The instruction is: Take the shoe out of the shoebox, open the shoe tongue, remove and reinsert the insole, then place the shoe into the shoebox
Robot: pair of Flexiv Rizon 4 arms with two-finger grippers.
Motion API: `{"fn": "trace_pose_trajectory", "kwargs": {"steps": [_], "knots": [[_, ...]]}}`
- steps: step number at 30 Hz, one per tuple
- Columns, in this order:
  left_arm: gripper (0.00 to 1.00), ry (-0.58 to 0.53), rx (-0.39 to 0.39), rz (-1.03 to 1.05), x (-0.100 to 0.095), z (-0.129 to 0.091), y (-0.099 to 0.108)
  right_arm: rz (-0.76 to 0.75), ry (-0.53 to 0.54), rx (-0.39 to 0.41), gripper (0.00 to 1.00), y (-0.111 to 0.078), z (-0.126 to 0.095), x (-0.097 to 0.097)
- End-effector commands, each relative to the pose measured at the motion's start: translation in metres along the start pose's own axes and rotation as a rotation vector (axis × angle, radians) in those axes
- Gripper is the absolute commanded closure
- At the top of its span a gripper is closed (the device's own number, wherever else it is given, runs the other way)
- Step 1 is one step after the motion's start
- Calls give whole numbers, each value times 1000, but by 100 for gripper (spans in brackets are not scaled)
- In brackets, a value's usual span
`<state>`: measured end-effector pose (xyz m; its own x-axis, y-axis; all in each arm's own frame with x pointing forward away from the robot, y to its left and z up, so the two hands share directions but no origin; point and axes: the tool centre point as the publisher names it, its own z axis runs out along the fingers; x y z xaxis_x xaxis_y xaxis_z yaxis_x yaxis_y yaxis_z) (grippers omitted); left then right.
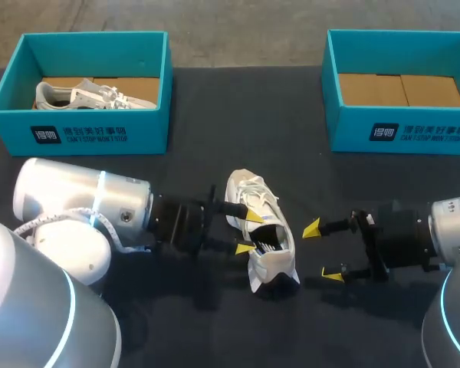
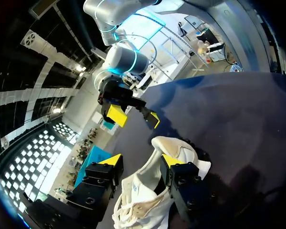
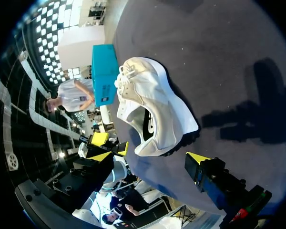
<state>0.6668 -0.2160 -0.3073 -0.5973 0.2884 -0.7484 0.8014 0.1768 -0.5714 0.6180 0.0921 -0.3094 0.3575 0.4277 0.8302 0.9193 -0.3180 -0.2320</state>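
A white shoe lies in the middle of the dark table, toe toward the far edge and its opening turned toward my right arm. My left gripper stands at the shoe's laced upper. In the left wrist view the shoe sits between its fingers, one fingertip against the collar and the other apart from it, so it is open. My right gripper hangs wide open just right of the shoe, touching nothing. From the right wrist view the shoe lies ahead of the right gripper.
A teal shoebox at the far left holds a second white shoe. Another teal shoebox at the far right shows only its cardboard floor.
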Motion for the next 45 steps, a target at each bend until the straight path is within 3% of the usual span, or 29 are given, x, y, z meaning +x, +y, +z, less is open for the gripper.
{"fn": "trace_pose_trajectory", "kwargs": {"steps": [1, 18, 24, 36, 45], "knots": [[50, 56, -5, 3, -7, -5, 0, -6, 1, -13, 0, -1, -12, 1], [52, 335, -48, 91, -20, -10, -9, -108, -80, -17, 0, 5, -63, -1], [52, 474, -71, 118, -19, -10, -16, -146, -107, -24, 0, 10, -82, -3], [54, 636, -131, 142, -17, -6, -21, -172, -183, -68, 0, 18, -125, -7], [57, 735, -184, 190, -21, -2, -23, -184, -190, -66, 0, 18, -137, -6]]}}
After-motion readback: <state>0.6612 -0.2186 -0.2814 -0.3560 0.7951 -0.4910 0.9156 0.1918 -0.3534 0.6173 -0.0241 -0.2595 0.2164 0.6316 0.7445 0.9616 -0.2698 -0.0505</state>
